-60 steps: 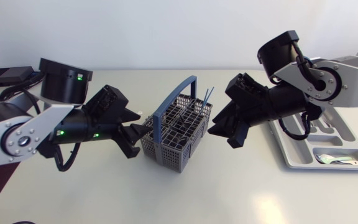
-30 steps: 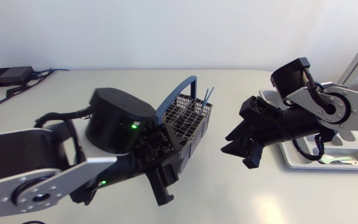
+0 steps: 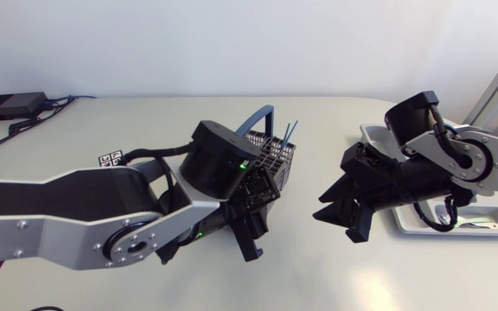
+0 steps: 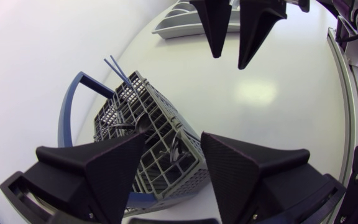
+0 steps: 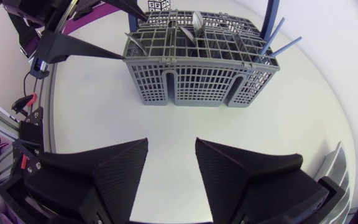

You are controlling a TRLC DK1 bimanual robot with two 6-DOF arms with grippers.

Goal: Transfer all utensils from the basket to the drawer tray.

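Left claw [image 4: 174, 143], right claw [image 5: 171, 149]: both open, empty. One basket [image 5: 194, 78], two blue sticks [image 5: 271, 35], one tray [image 3: 439, 233].

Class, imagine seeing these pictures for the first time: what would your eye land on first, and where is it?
The grey basket with its blue handle stands mid-table, utensils poking out. The left gripper hangs open just over it, while the right gripper faces it, open, from the side where the drawer tray lies.
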